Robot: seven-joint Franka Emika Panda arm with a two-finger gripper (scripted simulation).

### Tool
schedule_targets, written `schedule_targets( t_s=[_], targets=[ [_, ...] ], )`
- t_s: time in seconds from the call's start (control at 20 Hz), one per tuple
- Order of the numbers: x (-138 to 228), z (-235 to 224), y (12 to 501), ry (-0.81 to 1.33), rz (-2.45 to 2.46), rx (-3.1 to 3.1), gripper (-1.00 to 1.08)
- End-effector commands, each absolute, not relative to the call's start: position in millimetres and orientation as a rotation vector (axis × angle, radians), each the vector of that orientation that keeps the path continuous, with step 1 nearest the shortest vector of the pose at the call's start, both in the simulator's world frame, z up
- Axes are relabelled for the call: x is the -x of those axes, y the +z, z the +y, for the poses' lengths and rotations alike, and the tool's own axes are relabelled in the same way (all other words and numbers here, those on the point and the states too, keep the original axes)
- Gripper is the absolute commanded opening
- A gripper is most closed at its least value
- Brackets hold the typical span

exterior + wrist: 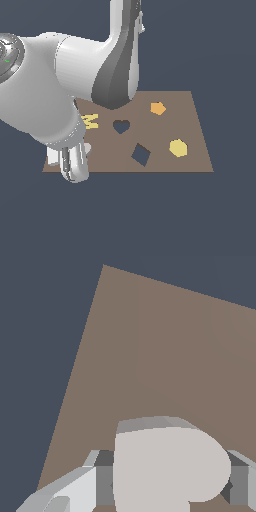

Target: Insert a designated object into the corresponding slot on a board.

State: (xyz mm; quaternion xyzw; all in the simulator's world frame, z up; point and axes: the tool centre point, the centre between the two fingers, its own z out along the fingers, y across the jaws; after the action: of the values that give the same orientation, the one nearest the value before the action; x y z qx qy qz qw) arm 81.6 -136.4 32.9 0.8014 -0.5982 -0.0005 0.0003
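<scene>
The designated object, a pale grey heart [167,461], lies between my gripper's [171,483] two fingers [104,481], and the pads sit against its sides. In the exterior view only an edge of the heart [87,148] shows beside my wrist, over the brown board's [175,107] near corner on that view's left. The slot [121,126], a dark heart-shaped cutout, lies near the board's middle, to the exterior view's right of the gripper and uncovered. I cannot tell whether the heart rests on the board [165,346] or is raised off it.
The board also carries a yellow M [90,121], an orange pentagon [158,108], a yellow hexagon [178,148] and a dark diamond cutout [141,154]. My arm's bulky white links [60,80] hide the board's part on the exterior view's left.
</scene>
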Motion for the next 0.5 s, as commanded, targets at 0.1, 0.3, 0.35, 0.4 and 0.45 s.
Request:
schedule_targets(
  t_s=[0.1, 0.3, 0.35, 0.4, 0.45],
  targets=[
    [-78.4, -128.9, 33.5, -0.001, -1.851, -2.538, -1.0],
    [-71.7, -116.1, 34.3, -0.001, -1.802, -2.573, -1.0],
    [-69.5, -112.0, 34.5, -0.001, -1.786, -2.585, -1.0],
    [-67.0, -107.6, 34.8, -0.001, -1.768, -2.597, -1.0],
    [-64.2, -102.9, 35.0, -0.001, -1.749, -2.61, -1.0]
  ],
)
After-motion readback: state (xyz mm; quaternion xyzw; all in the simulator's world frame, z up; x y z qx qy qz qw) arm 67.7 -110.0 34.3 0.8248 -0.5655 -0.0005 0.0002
